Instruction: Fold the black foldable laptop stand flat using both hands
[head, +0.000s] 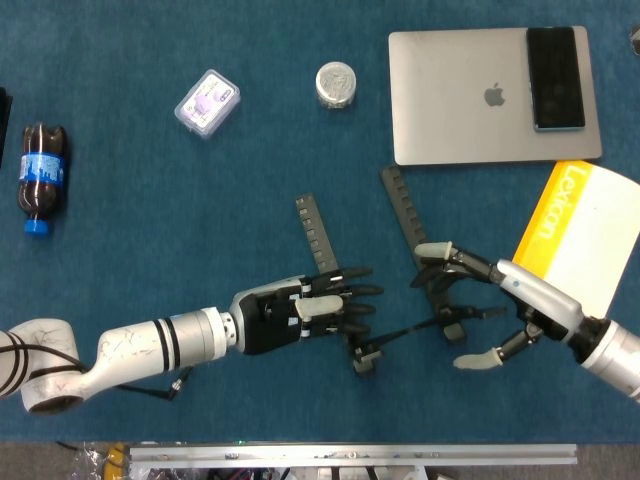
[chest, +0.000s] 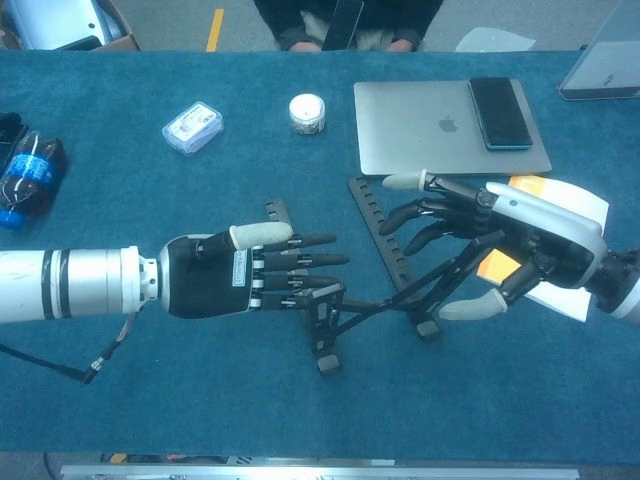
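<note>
The black laptop stand lies opened out on the blue cloth. Its left notched bar (head: 315, 232) and right notched bar (head: 405, 210) are joined by thin cross links (chest: 365, 310). My left hand (head: 300, 312) lies flat with fingers stretched out over the near half of the left bar, and holds nothing. My right hand (head: 480, 298) arches over the near part of the right bar with its fingers spread in the air above it. Its thumb stands apart below. In the chest view the left hand (chest: 250, 282) and right hand (chest: 490, 240) flank the stand's near feet (chest: 328, 362).
A closed silver laptop (head: 470, 100) with a phone (head: 555, 78) on it sits at the back right. A yellow book (head: 585, 235) lies just behind my right hand. A round tin (head: 336, 84), a small plastic box (head: 207, 102) and a cola bottle (head: 40, 175) stand further left.
</note>
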